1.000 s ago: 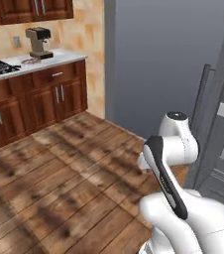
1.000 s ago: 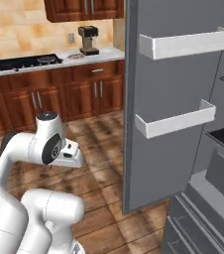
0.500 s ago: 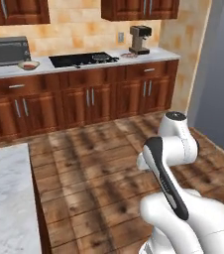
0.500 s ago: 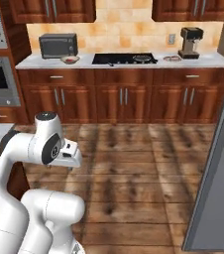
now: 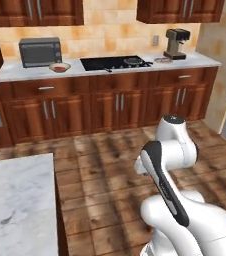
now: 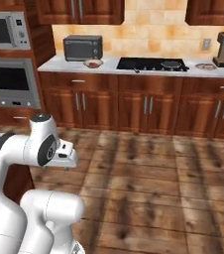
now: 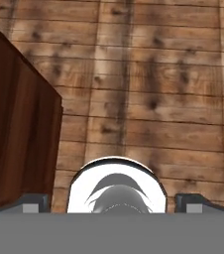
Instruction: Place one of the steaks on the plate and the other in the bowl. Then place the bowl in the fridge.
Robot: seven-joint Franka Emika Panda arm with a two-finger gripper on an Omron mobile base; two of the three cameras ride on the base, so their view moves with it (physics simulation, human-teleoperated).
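We are holding our gripper [image 7: 112,204] high over the wooden floor [image 7: 148,94], its two dark fingertips [image 7: 30,203] spread wide apart with nothing between them. In the hand view a dark brown cabinet side [image 7: 15,124] is standing just to the left of the fingers.

Nearest us in the left base view, the corner of a marble island top [image 5: 15,205] is lying at the lower left. Beyond it the plank floor is stretching to a run of brown base cabinets [image 5: 110,102] under a pale counter [image 5: 35,71].

On that counter a small bowl [image 5: 60,66] is sitting just in front and to the right of the grey toaster oven [image 5: 40,51]. We are seeing something red inside it, probably one of the steaks, though it is too small to be sure. Right of it the black cooktop [image 5: 116,62] is carrying a dark frying pan [image 5: 133,61]; whether anything is in the pan we cannot tell. Further right a flat plate [image 5: 162,60] is lying just left of the coffee maker [image 5: 176,42]; what is on it is too small to make out.

Compared with a second ago, our whole view is different: the grey fridge door and its white bins, then close in front of us, are gone from both base views, and the counter wall is now facing us. That is our base turning, not the things moving. Our arm is keeping the same folded pose.
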